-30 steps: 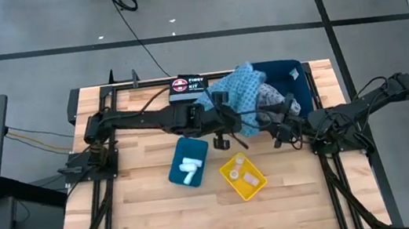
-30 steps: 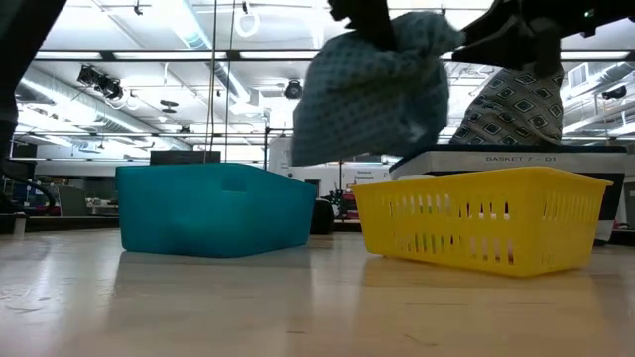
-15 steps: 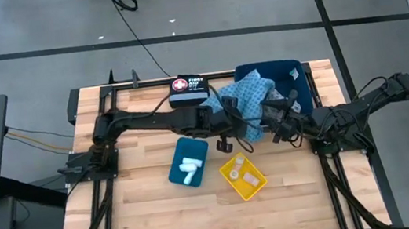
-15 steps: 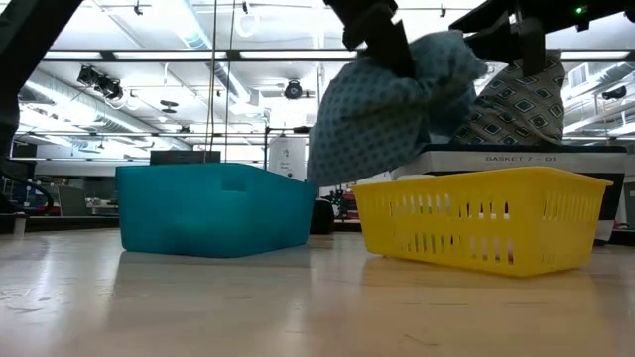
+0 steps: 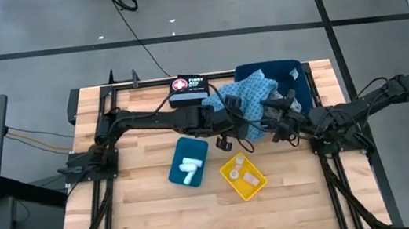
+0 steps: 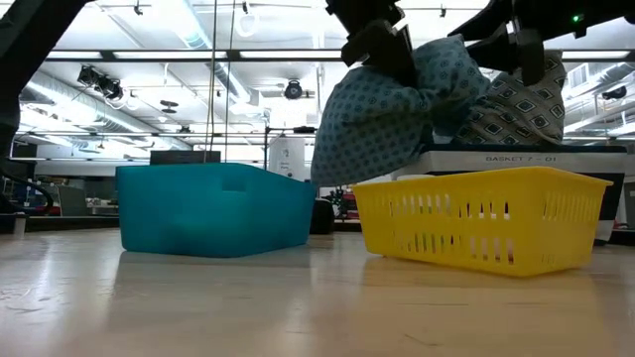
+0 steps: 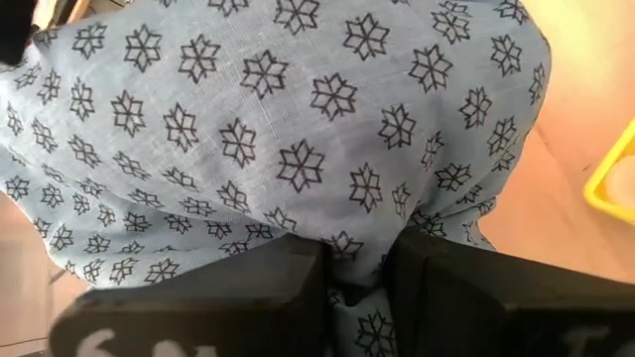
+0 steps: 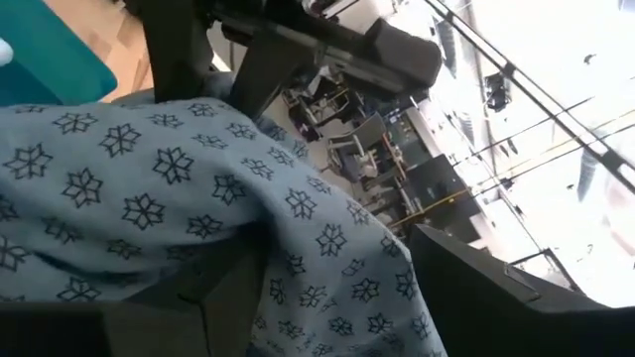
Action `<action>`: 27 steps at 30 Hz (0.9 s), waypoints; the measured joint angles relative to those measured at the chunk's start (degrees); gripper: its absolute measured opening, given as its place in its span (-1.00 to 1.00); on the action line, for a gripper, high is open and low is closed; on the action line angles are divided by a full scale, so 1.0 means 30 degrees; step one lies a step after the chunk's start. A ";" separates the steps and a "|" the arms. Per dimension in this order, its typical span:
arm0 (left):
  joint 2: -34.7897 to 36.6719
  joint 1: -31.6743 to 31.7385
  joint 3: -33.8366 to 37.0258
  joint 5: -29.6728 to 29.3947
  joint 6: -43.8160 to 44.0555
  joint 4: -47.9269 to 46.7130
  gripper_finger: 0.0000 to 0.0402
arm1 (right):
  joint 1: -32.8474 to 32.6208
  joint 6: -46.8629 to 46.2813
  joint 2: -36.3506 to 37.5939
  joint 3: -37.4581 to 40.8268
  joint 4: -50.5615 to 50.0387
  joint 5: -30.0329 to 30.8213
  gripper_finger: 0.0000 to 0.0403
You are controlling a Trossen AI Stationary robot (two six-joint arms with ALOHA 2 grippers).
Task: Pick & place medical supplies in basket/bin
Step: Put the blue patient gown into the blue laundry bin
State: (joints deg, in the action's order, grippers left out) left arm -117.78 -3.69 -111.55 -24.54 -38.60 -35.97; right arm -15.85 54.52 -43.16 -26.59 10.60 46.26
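A light-blue star-patterned cloth hangs bunched in my left gripper over the near-left rim of the dark blue bin. In the low view this cloth sags above the yellow basket. My right gripper is part open at a second patterned cloth, which lies right of the first, with its lower end at the dark bin's rim. White rolls lie in the teal bin. Pale vials lie in the yellow basket. My left gripper pinches a bunched fold of the light-blue cloth between its two fingers. The cloth is lifted clear of the table and hangs slack below the gripper. My right gripper has its fingers part open at the second cloth, coming from above. That cloth lies slack below it.
A black first aid pouch lies at the table's far edge, left of the dark bin. The teal bin and the yellow basket sit side by side near the table's middle. Bare wood lies toward the near edge.
My left gripper has carried the light-blue cloth toward the table's right, closer to the dark blue bin and my right gripper, and a little lower. The cloth, spread wide a second ago, now hangs more tightly bunched beside the second cloth.
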 joint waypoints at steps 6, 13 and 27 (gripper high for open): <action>-0.0007 -0.0016 -0.0433 0.0062 -0.0780 0.0056 -0.74 | 0.0830 -0.1223 -0.0583 0.0000 -0.0908 -0.0567 0.28; -0.0007 0.0018 -0.0605 0.1142 -0.0949 0.0669 -0.74 | 0.2120 -0.1319 -0.2116 -0.0007 -0.0141 -0.0762 0.28; -0.0007 0.0156 -0.0605 0.1453 -0.1868 0.2466 -0.74 | 0.3080 -0.1811 -0.2491 -0.0015 0.0680 0.0796 -0.89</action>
State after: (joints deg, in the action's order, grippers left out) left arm -117.80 -3.22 -113.36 -20.18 -44.21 -28.57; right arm -6.61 49.09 -50.63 -26.63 12.64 48.65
